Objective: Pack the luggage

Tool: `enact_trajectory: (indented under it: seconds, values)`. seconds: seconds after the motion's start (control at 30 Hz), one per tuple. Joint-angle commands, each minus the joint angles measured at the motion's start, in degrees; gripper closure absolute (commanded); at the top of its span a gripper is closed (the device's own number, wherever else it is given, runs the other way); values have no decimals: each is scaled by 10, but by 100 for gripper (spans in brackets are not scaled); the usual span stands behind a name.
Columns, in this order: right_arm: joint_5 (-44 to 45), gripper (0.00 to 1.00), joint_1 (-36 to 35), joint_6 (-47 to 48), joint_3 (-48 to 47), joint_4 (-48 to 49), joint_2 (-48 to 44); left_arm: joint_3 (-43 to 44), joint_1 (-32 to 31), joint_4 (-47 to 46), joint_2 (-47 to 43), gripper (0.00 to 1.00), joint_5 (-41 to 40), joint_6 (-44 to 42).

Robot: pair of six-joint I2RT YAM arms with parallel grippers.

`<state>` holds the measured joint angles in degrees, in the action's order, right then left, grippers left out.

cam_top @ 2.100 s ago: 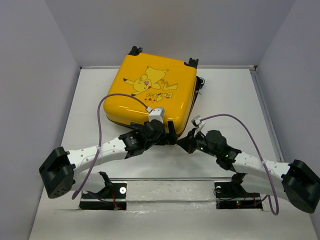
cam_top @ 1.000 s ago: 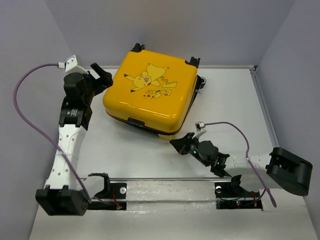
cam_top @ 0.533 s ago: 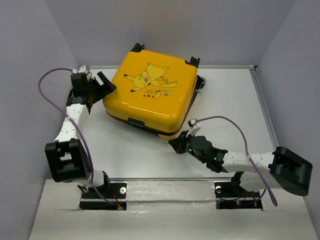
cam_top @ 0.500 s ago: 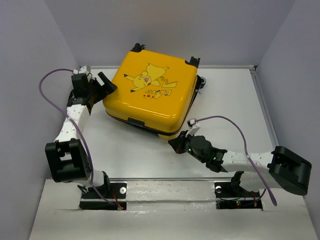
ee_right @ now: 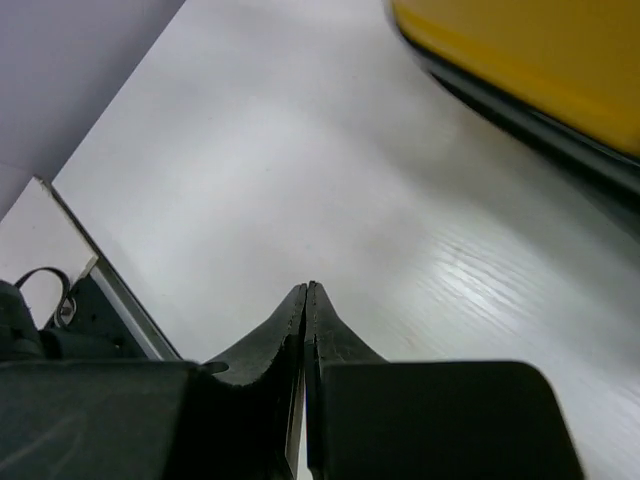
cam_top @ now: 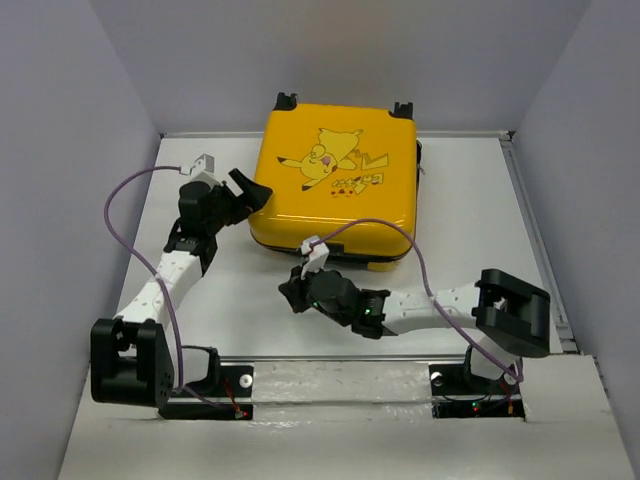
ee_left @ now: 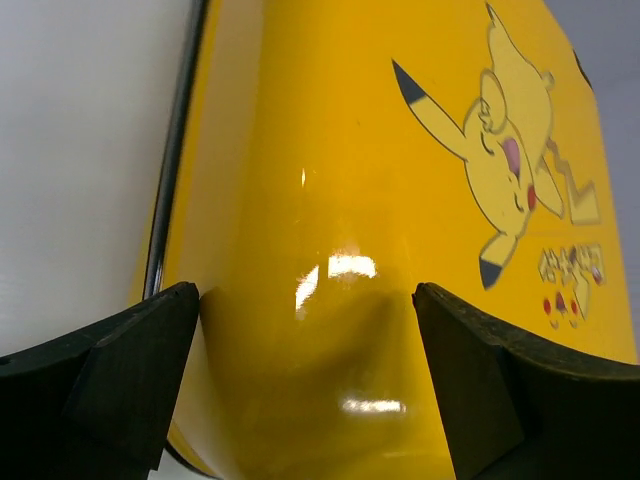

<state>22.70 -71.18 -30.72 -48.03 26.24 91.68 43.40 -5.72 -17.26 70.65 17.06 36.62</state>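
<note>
Luggage point(cam_top: 335, 185) glossy yellow hard-shell, rounded; left fingers point(ee_left: 110, 370) spread at corner; right fingers point(ee_right: 270, 340) clenched, empty.

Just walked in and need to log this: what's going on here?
The suitcase lies closed on the table. The left claw is wide open at its near left corner, not gripping. The right claw is shut and empty, low over the table in front of the suitcase.

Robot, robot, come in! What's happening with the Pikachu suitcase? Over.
Left gripper open, at the left side of the luggage. Right gripper shut, empty, in front of it. Luggage closed, lying flat. Nothing seen in the way. Over.
</note>
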Motion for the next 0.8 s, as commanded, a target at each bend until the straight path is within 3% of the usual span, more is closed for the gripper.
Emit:
enact_trajectory:
  seconds: [0.0, 0.1, 0.23, 0.27, 0.3, 0.4, 0.43, 0.5, 0.57, 0.6, 0.67, 0.7, 0.73, 0.77]
  values:
    - [-8, 93, -25, 37, -67, -41, 59, -27, -39, 5, -38, 1, 115, 79]
    - [-59, 93, -25, 39, -70, -42, 66, -40, -40, 13, -67, 1, 112, 72]
    - [-30, 91, -25, 35, -18, -86, -36, -10, -39, 90, -101, 1, 26, 15]
    - [-9, 87, -25, 38, 0, -128, -66, -9, -39, 100, -105, 1, 23, 11]
    - [1, 73, -3, 48, 6, -150, -127, -8, -39, 100, -115, 1, 9, 4]
    - [-39, 54, 60, 58, 12, -227, -241, 1, -39, 110, -119, 1, -29, -4]
    - [-78, 39, 117, 64, 11, -251, -263, 15, -36, 109, -114, 1, -33, -6]
    - [-72, 22, 192, 85, -6, -301, -313, 47, -35, 110, -105, 1, -50, -13]
    - [-46, 14, 248, 104, -33, -334, -327, 72, -31, 121, -70, 1, -72, -29]
    - [-50, 8, 329, 117, -56, -343, -327, 93, -23, 124, -55, 1, -72, -30]
    - [-118, 6, 433, 117, -76, -349, -311, 110, -18, 109, -11, 1, -63, -29]
    - [-202, 4, 486, 98, -86, -349, -298, 119, -15, 108, 5, 1, -57, -26]
    - [-245, 3, 572, 88, -103, -348, -262, 136, -12, 95, 19, 1, -24, -24]
    - [-295, 1, 599, 83, -113, -347, -242, 147, -13, 94, 49, 1, -7, -24]
